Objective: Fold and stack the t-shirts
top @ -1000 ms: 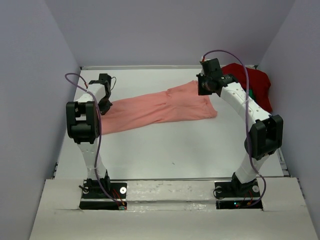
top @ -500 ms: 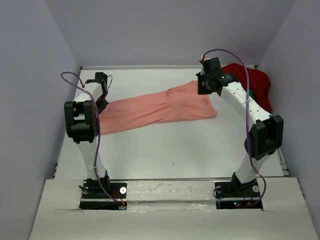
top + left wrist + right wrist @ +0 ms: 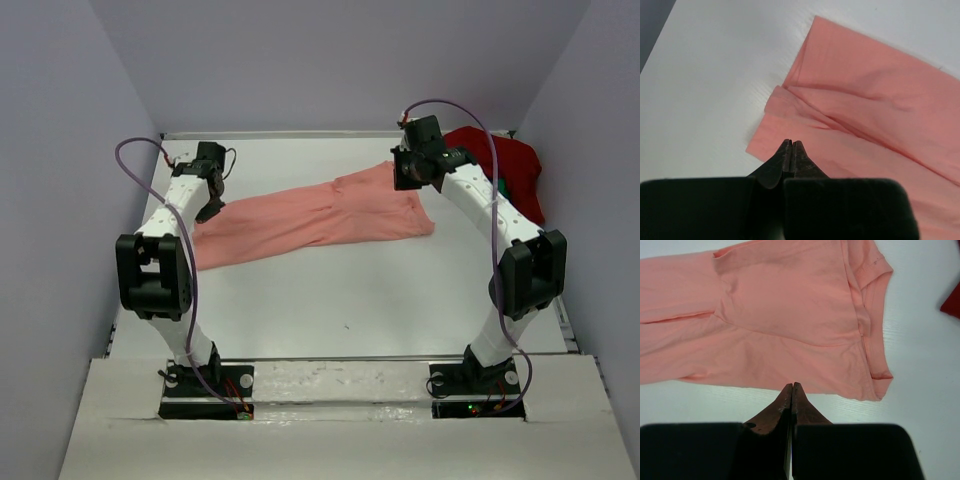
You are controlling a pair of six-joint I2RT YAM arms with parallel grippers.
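The salmon-pink cloth t-shirt on the white worktop looks light and limp, best pinched at its end corners. The left gripper and right gripper hover closed, empty.

salmon-pink t-shirt: long flat band lying slantwise across the white table, right end farther back | left gripper: at the band's left end | right gripper: over its far right edge | dark red t-shirt: bunched in far right corner, behind right arm, apart from the pink one
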